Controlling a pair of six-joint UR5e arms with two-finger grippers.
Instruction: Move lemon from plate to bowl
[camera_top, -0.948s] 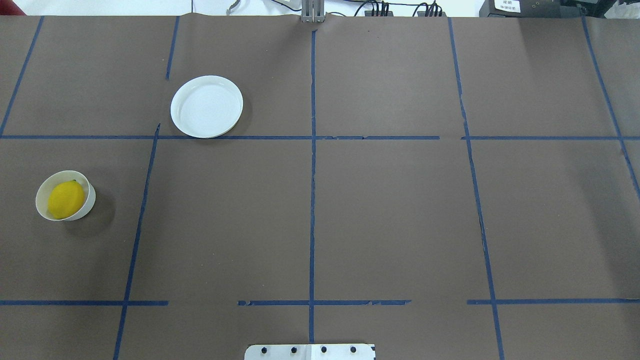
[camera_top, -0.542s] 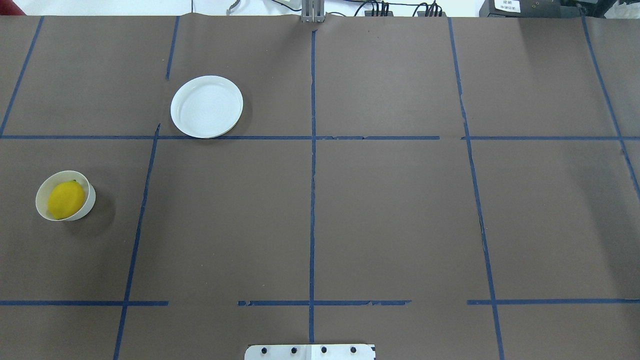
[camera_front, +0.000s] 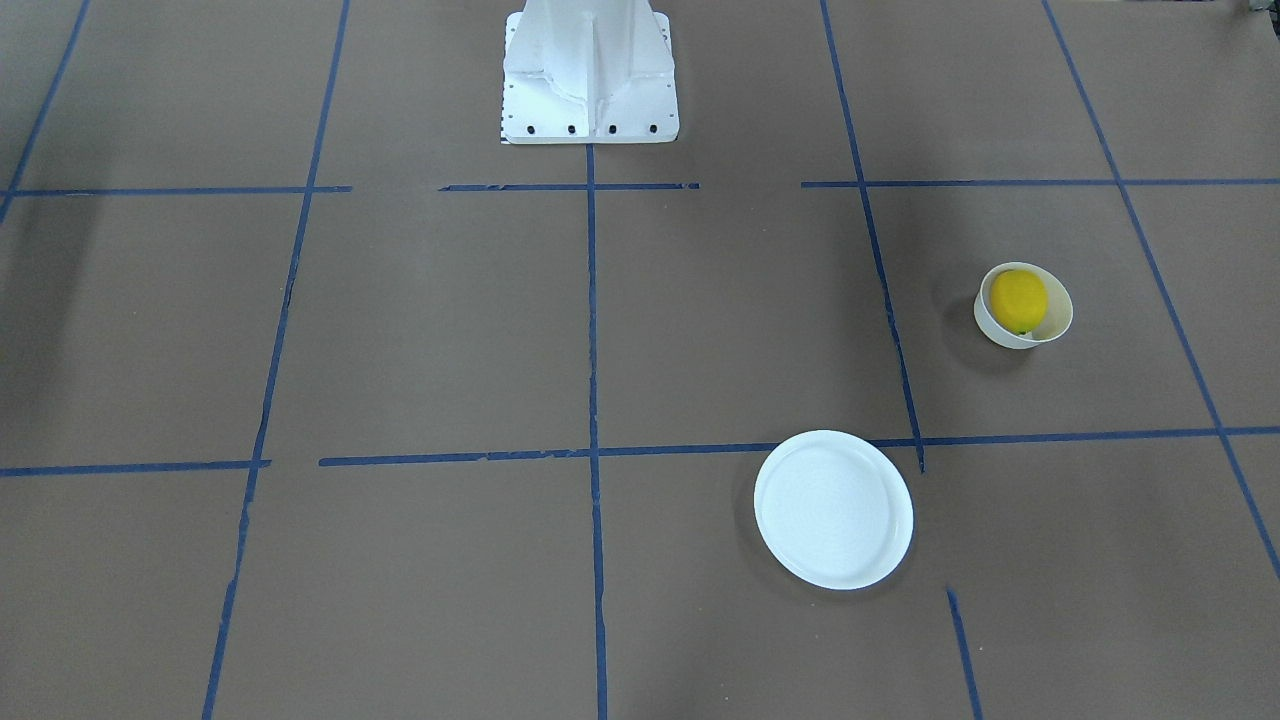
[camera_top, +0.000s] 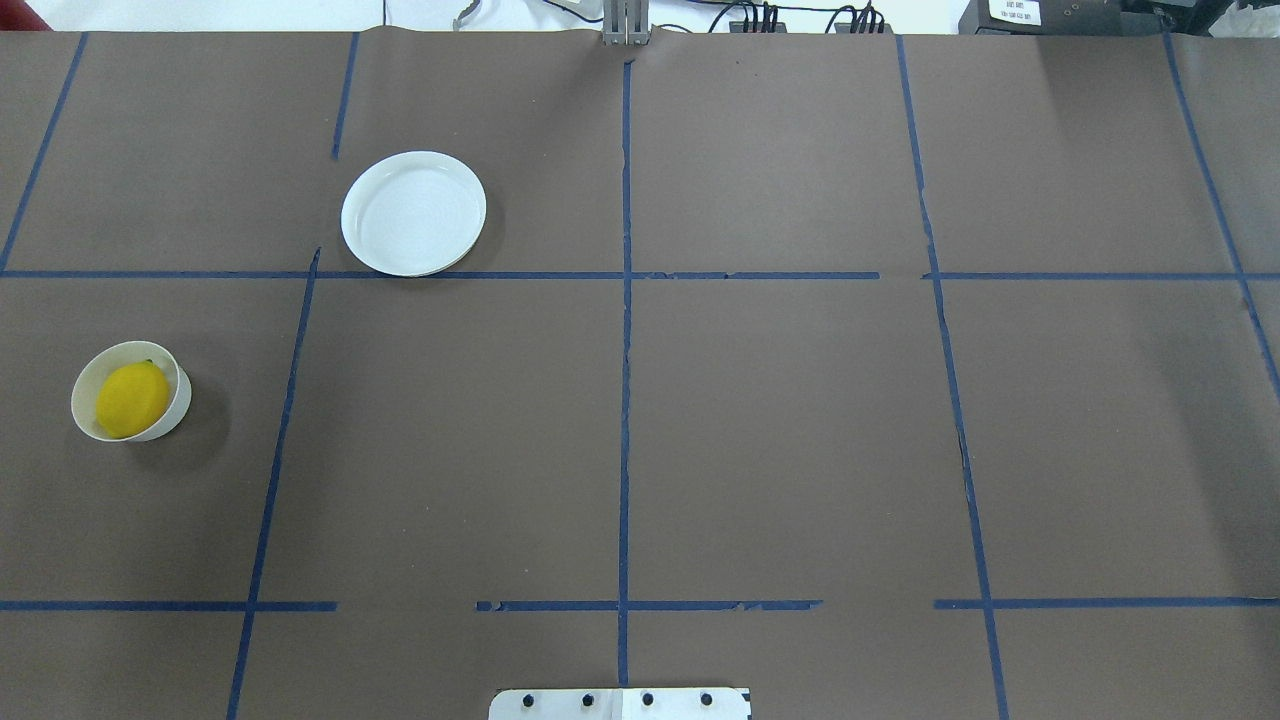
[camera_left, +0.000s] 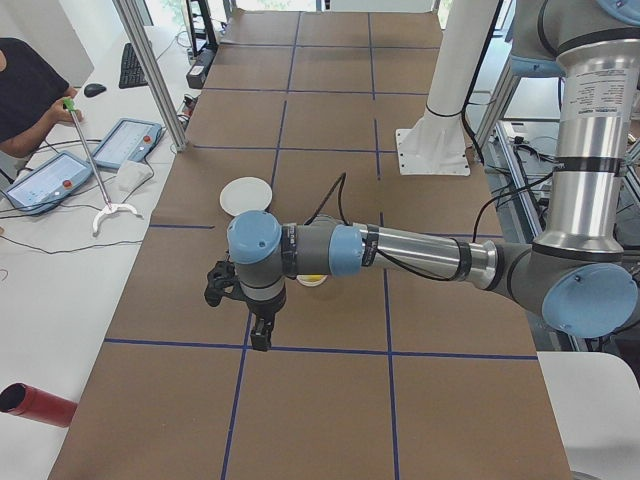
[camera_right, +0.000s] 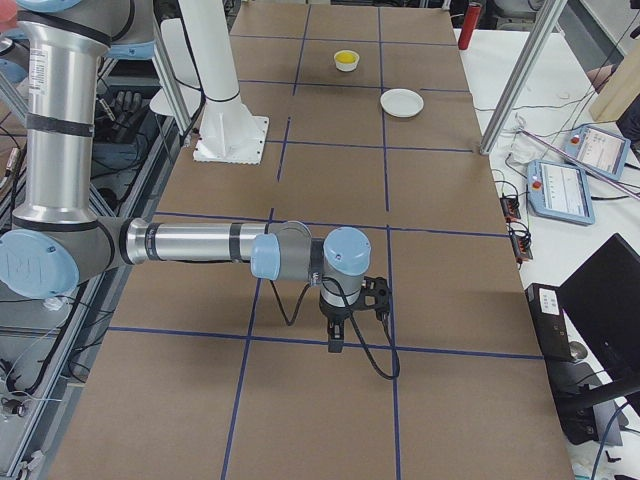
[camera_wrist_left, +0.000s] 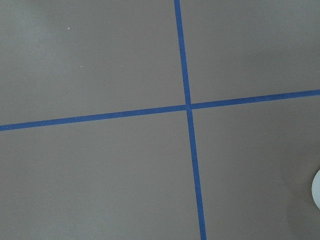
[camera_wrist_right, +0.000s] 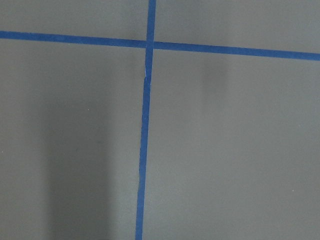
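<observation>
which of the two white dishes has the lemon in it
The small deep bowl on the robot's left: the yellow lemon sits inside it. The wider flat plate, farther from the robot, is empty.

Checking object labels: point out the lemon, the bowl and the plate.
lemon (camera_top: 131, 399), overhead view, middle of its yellow skin.
bowl (camera_top: 183, 405), overhead view, right outer wall.
plate (camera_top: 413, 213), overhead view, bare centre.

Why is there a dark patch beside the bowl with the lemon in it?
It is the shadow of the bowl: in the overhead view it falls soft-edged on the table to the bowl's right, in the front-facing view to its left; the lemon looks bright and sharp in both.
</observation>
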